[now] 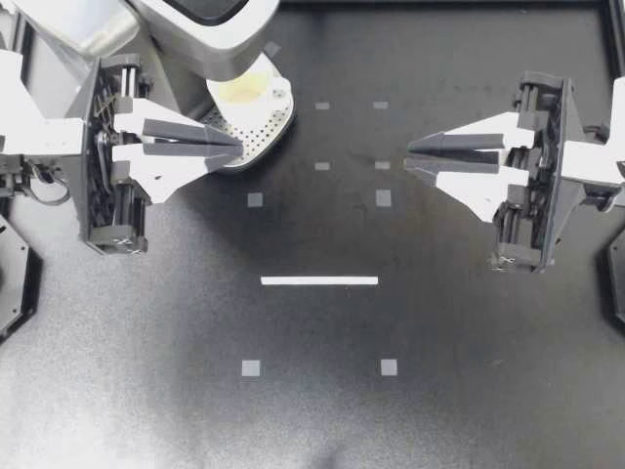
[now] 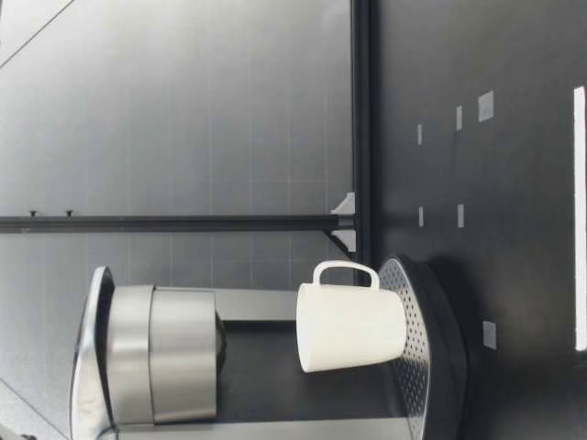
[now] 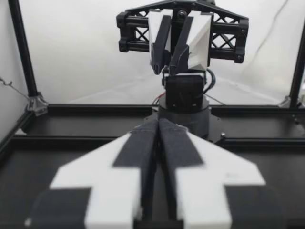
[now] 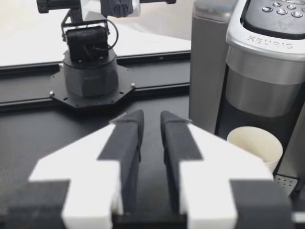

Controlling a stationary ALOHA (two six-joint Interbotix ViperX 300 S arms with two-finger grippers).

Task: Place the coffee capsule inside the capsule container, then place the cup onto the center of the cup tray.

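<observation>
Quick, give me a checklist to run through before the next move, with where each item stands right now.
1. Cup upright on tray: ok.
2. Cup centred on tray: cannot tell.
3. Capsule inside machine: cannot tell, no capsule in sight.
4. Left gripper shut and empty: ok.
5. Right gripper partly open, empty, well clear of cup: ok.
</observation>
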